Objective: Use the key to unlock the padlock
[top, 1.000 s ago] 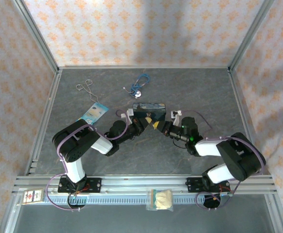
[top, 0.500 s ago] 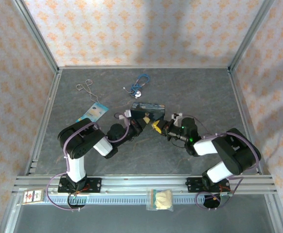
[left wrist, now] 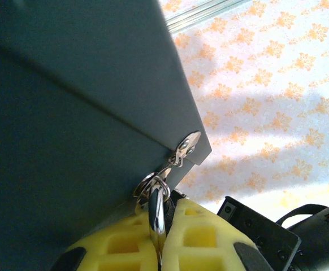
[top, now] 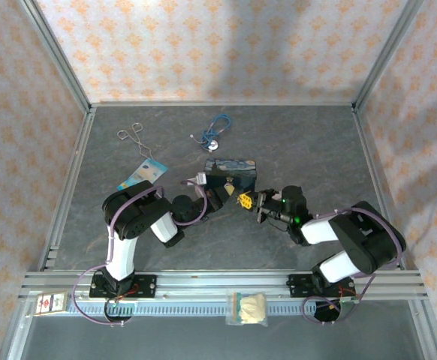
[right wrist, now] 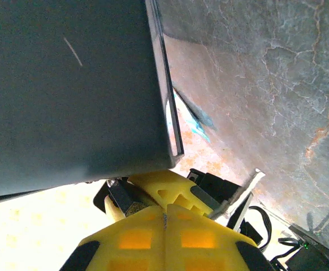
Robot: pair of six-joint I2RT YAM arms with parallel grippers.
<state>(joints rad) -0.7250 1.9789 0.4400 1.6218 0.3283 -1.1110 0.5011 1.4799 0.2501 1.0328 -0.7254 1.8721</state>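
Looming beside both jaws: blue box (top: 231,171)

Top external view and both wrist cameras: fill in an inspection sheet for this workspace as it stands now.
Surface: grey marbled table, no spills seen.
Job's things: the padlock's shackle, thin and silvery with a ring, beside the blue painted box.
Clutter: forceps, stethoscope, blue card, bagged item on the near rail.
Grippers: left gripper shut on the padlock's shackle; right gripper shut, hold on anything unclear.
Cables: purple cable along the left arm, no snag seen.
Surroundings: patterned walls, aluminium frame.
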